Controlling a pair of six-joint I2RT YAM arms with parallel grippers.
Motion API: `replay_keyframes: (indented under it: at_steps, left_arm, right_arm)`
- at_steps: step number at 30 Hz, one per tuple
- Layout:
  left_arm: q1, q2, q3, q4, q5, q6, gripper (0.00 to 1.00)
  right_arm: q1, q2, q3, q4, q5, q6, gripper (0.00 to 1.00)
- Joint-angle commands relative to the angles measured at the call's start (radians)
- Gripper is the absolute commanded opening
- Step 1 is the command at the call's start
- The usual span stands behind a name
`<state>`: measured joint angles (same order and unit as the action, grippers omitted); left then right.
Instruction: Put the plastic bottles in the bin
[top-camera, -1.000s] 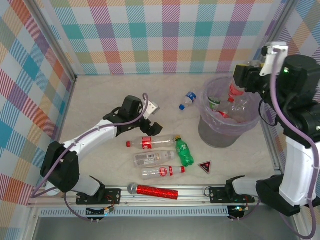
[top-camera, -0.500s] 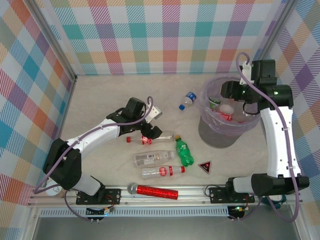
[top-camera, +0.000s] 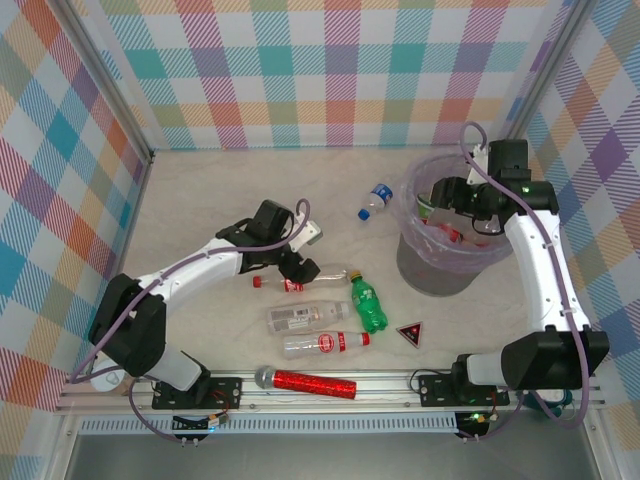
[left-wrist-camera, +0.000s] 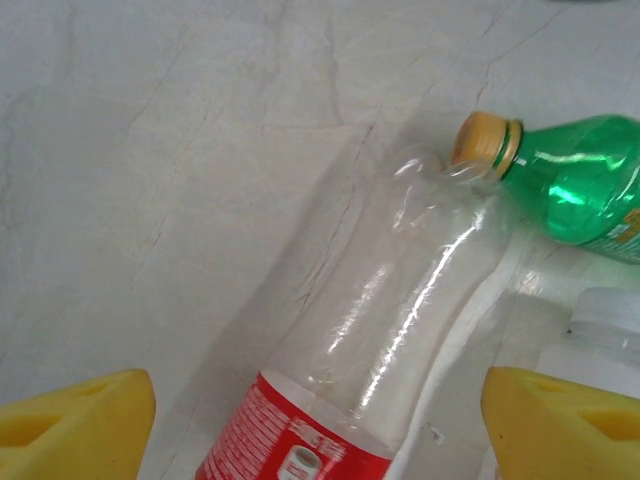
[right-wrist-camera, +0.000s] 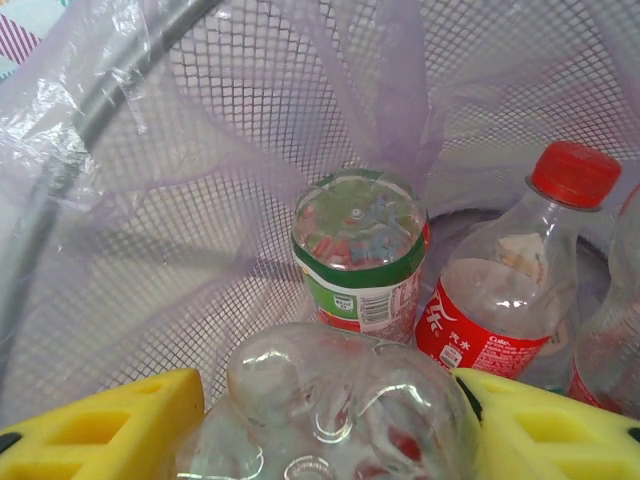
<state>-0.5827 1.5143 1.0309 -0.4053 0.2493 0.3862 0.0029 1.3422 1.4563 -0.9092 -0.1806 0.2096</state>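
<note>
Because the red-labelled bottle (left-wrist-camera: 400, 290) lying on the worktop (left-wrist-camera: 150, 150) looks empty, light and crushable, take it gently across the label — your left end effector (left-wrist-camera: 318, 395) straddles it, jaws apart. Your right end effector (right-wrist-camera: 330, 405) is clamped on a clear bottle (right-wrist-camera: 320, 385) over the bin (right-wrist-camera: 150, 200).

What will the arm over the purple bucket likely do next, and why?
Probably open the right gripper and drop its clear bottle: it hangs inside the rim of the bin, above a red-capped bottle already inside.
</note>
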Motion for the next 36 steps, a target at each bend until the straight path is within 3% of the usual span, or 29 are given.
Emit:
replay_keyframes:
  at_steps: [1, 6, 10, 15, 23, 31, 36]
  left_arm:
    - [-0.020, 0.021, -0.007, -0.038, -0.027, 0.008, 0.86]
    - [-0.033, 0.017, -0.027, -0.045, -0.058, 0.008, 0.88]
    - [-0.038, 0.033, -0.028, -0.065, -0.073, 0.016, 0.88]
    - [-0.051, 0.046, -0.021, -0.096, -0.083, 0.024, 0.90]
    - [-0.075, 0.075, -0.021, -0.151, -0.134, 0.040, 0.92]
    - [-0.081, 0.171, 0.001, -0.111, -0.231, 0.038, 0.85]
    - [-0.081, 0.207, 0.011, -0.064, -0.236, 0.039, 0.78]
  right_arm:
    - [-0.016, 0.013, -0.034, 0.044, -0.025, 0.012, 0.48]
    - [-0.020, -0.004, -0.033, 0.035, -0.001, 0.005, 0.59]
    - [-0.022, -0.029, 0.029, -0.006, 0.011, -0.017, 0.75]
    - [-0.023, -0.074, 0.110, -0.042, 0.049, -0.033, 0.84]
    - [-0.023, -0.166, 0.123, -0.033, 0.037, -0.017, 0.85]
    - [-0.023, -0.260, 0.084, -0.019, -0.003, -0.007, 0.85]
    - [-0.023, -0.275, 0.060, -0.043, 0.004, -0.025, 0.85]
